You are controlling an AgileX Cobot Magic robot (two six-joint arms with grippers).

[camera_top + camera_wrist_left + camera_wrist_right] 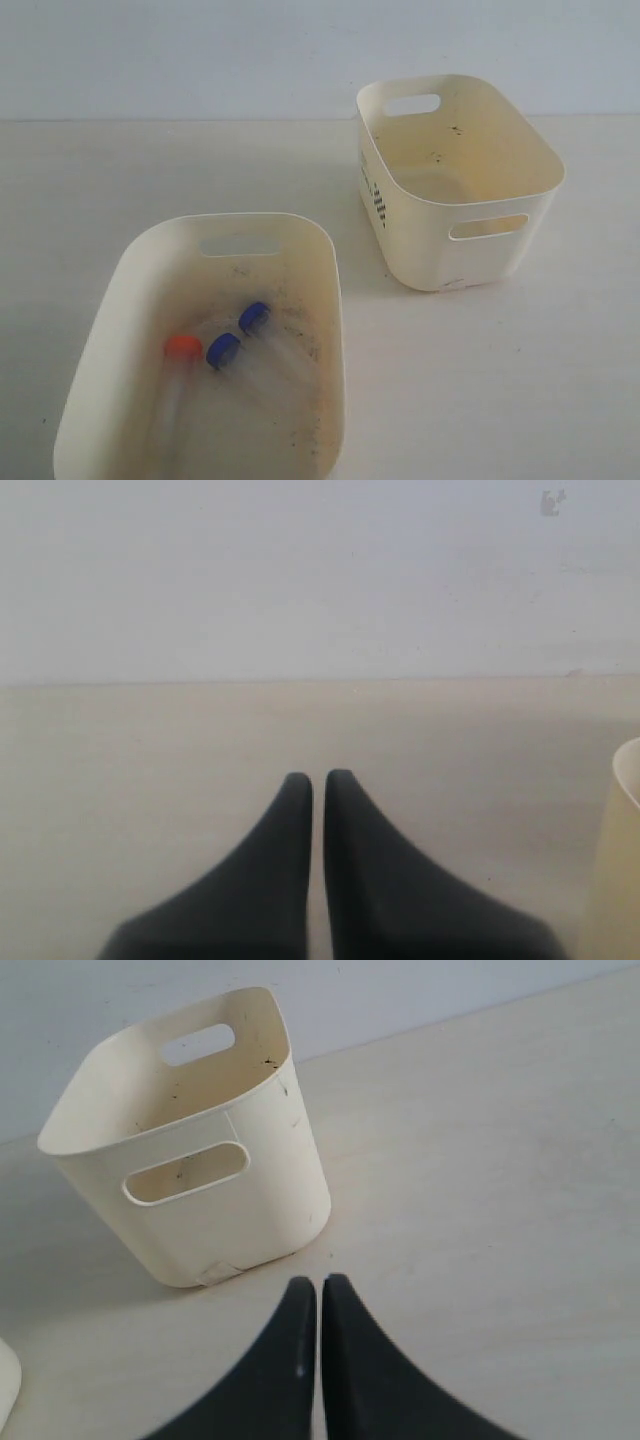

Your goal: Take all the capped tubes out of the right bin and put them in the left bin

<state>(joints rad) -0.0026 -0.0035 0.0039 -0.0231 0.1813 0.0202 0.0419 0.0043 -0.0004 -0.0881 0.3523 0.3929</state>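
3 capped tubes [223, 350] in left bin [120, 330], right bin [440, 260] looks empty, prob. done; left gripper [318, 777], right gripper [320, 1282] clenched, empty.

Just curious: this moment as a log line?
left bin: three capped tubes | right bin: none seen | left gripper, right gripper: shut

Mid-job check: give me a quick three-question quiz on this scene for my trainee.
1. True or false: the left hand and the right hand are both shut and empty.
2. How many capped tubes show in the left bin? A two, B three, C five.
3. Fill in: two of them are blue-capped, one is ____-capped.
Key: 1 true; 2 B; 3 orange.
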